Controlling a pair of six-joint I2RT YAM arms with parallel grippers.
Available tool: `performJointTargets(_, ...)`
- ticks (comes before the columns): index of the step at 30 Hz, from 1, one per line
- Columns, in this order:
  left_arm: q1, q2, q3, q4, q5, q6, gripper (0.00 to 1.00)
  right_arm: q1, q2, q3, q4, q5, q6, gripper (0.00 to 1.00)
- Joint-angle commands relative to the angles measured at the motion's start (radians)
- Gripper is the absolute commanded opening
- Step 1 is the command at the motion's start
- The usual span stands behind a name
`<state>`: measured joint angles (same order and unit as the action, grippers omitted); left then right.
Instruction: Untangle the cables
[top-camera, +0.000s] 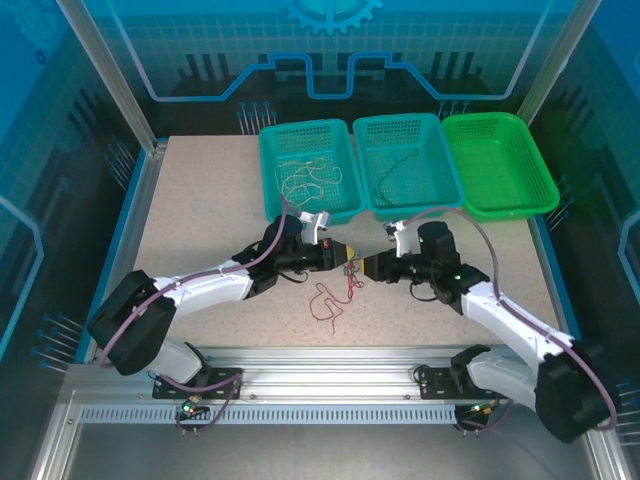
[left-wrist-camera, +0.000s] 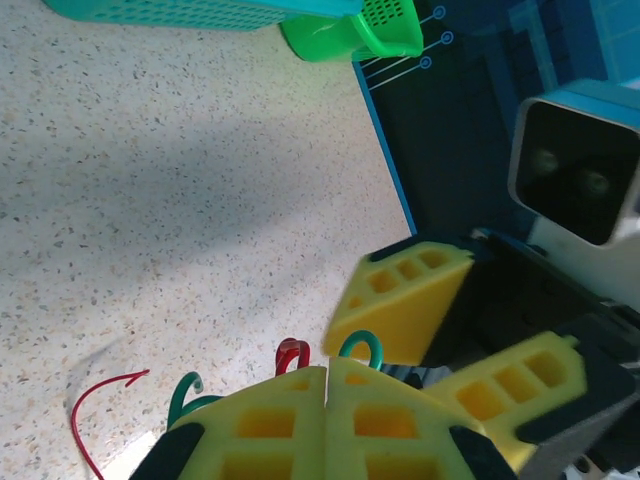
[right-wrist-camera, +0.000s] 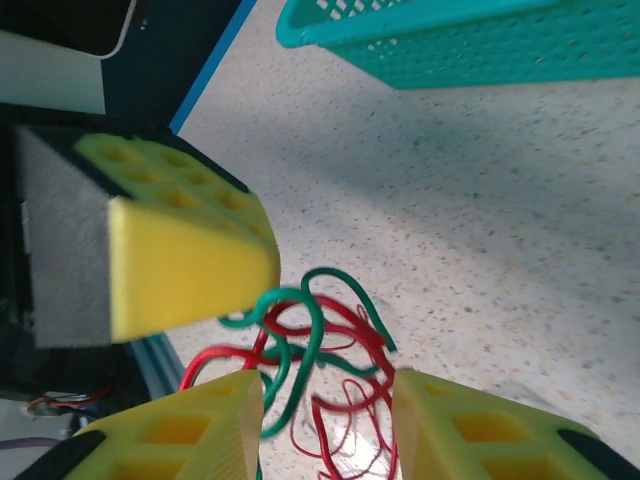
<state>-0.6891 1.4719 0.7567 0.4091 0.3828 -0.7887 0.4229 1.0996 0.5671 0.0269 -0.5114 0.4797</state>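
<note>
A small tangle of red and dark green cables (right-wrist-camera: 320, 335) hangs between my two grippers above the middle of the table. My left gripper (left-wrist-camera: 326, 378) is shut on it; a red loop (left-wrist-camera: 291, 352) and a green loop (left-wrist-camera: 362, 344) stick out past its yellow fingertips. My right gripper (right-wrist-camera: 322, 392) faces it from the right, open, with the tangle in the gap between its fingers and not pinched. From above, the left gripper (top-camera: 345, 263) and right gripper (top-camera: 370, 268) nearly touch tip to tip. Thin red strands (top-camera: 328, 300) trail from them down to the tabletop.
Three baskets stand in a row at the back. The left teal basket (top-camera: 268, 170) holds white cables (top-camera: 305, 180), the middle teal basket (top-camera: 362, 165) a dark cable (top-camera: 392, 172), and the green basket (top-camera: 545, 185) is on the right. A blue rail (left-wrist-camera: 385, 150) edges the table.
</note>
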Motion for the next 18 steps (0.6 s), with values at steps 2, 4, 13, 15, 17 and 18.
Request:
performJointTargets(2,-0.004,-0.004,0.004,0.040,0.019,-0.012,0.00,0.023,0.052,0.048,0.092,-0.078,0.047,0.26)
performJointTargets(4,-0.005,-0.004,-0.001,0.043,0.013,-0.011,0.00,0.025,0.053,0.056,0.074,-0.059,0.047,0.14)
performJointTargets(13,0.024,-0.037,-0.003,-0.125,-0.124,0.009,0.00,0.007,-0.020,0.048,-0.075,0.145,0.037,0.00)
performJointTargets(15,0.053,-0.064,-0.027,-0.156,-0.139,0.005,0.00,-0.023,-0.055,0.024,-0.104,0.169,0.038,0.00)
performJointTargets(17,0.080,-0.099,-0.059,-0.160,-0.143,-0.001,0.00,-0.060,-0.093,0.009,-0.150,0.207,0.042,0.00)
performJointTargets(18,0.092,-0.118,-0.073,-0.167,-0.146,0.000,0.00,-0.083,-0.113,0.005,-0.179,0.229,0.042,0.00)
